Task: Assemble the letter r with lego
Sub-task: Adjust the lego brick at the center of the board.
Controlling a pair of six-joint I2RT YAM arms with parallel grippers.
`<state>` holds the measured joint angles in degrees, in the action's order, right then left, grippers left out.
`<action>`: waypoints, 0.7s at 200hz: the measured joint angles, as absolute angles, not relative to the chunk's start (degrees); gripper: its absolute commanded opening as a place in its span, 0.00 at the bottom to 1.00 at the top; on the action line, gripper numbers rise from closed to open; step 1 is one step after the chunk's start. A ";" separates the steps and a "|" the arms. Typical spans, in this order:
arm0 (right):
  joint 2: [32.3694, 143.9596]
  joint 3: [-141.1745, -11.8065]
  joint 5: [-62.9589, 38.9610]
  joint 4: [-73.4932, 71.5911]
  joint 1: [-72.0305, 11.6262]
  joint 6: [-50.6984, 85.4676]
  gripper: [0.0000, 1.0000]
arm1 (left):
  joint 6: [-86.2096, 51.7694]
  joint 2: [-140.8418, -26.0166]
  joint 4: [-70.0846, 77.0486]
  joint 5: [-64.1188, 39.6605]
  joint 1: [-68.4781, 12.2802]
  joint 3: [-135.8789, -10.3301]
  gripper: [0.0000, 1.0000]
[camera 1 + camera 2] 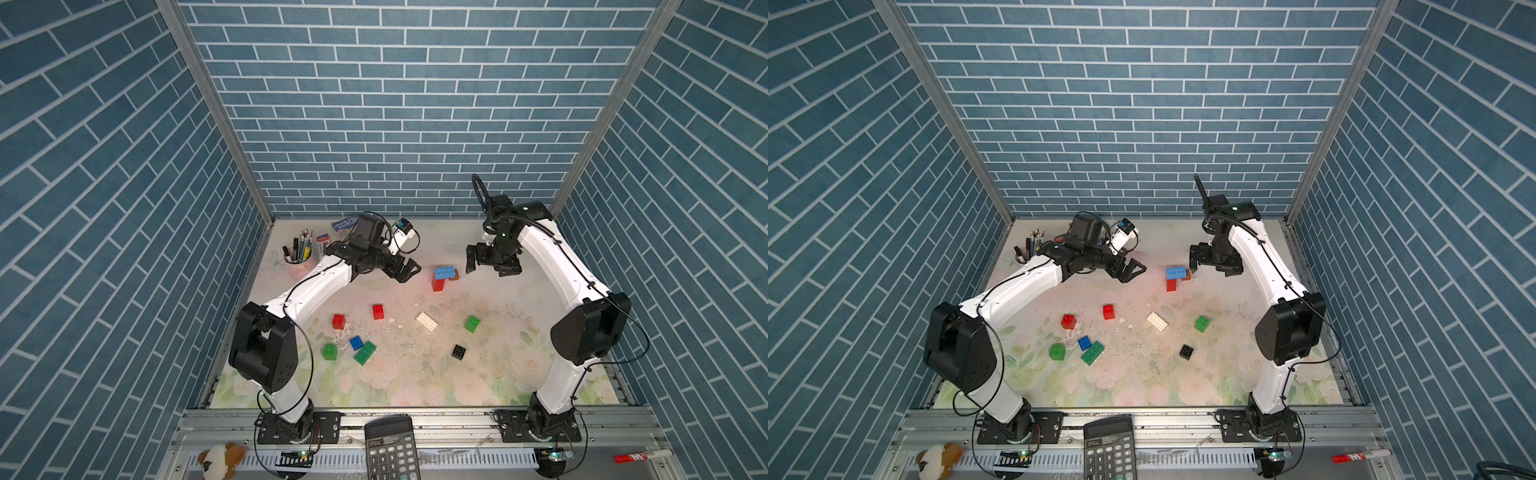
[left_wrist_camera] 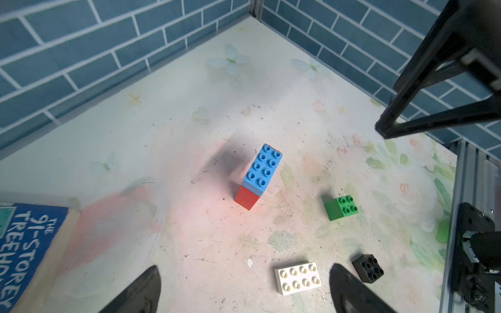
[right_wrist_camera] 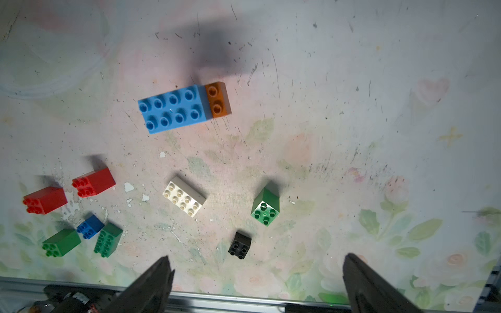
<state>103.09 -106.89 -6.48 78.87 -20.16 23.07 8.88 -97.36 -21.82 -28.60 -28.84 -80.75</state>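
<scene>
At the back middle of the mat a light blue oblong lego (image 1: 444, 272) (image 3: 173, 108) lies on top of a red brick (image 1: 437, 284) (image 2: 246, 197), with a brown brick (image 1: 454, 275) (image 3: 218, 100) under its right end. My left gripper (image 1: 409, 271) (image 2: 244, 271) hangs open and empty just left of this stack. My right gripper (image 1: 488, 268) (image 3: 257, 258) hangs open and empty just right of it. Loose on the mat nearer the front lie two red bricks (image 1: 338, 321) (image 1: 378, 311), a white oblong (image 1: 427, 321), greens (image 1: 472, 323) (image 1: 329, 351) (image 1: 365, 353), a blue (image 1: 356, 343) and a black (image 1: 459, 352).
A pink pen cup (image 1: 298, 257) and a blue book (image 1: 345, 226) (image 2: 29, 249) stand at the back left, behind my left arm. A calculator (image 1: 390, 449), a plush toy (image 1: 220, 457) and a red marker (image 1: 640, 456) lie on the front rail. Blue brick-pattern walls enclose the mat.
</scene>
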 measured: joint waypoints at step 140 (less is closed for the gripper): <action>95.96 -97.80 -17.32 77.71 -14.48 21.93 0.96 | 11.38 -113.80 -11.09 -22.85 -36.73 -85.32 0.92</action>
<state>95.96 -97.80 -17.32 77.71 -14.48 21.93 11.38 -113.80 -11.09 -22.85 -36.73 -85.32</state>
